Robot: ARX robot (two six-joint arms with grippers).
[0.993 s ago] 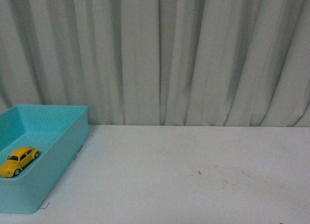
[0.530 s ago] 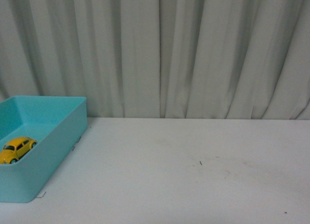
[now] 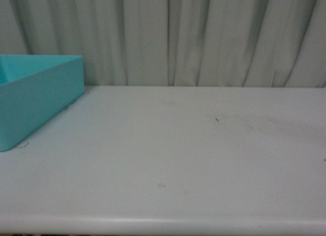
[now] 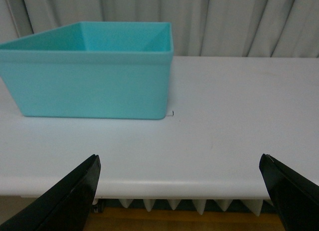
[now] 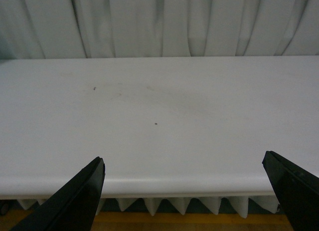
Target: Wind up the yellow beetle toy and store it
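Note:
The yellow beetle toy is out of view now; the wall of the turquoise bin (image 3: 35,101) hides the bin's inside in the front view. The bin also shows in the left wrist view (image 4: 94,86), where only its empty far inner corner is visible. My left gripper (image 4: 179,163) is open and empty, held off the table's front edge, in front of the bin. My right gripper (image 5: 183,163) is open and empty, also off the front edge, facing bare table. Neither arm shows in the front view.
The white table (image 3: 178,144) stretches to the right of the bin, with small dark specks (image 3: 217,119) on it. Grey curtains (image 3: 193,37) hang behind. Below the table's front edge (image 4: 174,183), the curtains' scalloped bottom folds show over a wooden floor.
The front view has dropped lower: the bin and table's far edge sit higher in the picture, and the yellow toy seen inside the bin earlier is now hidden by the wall.

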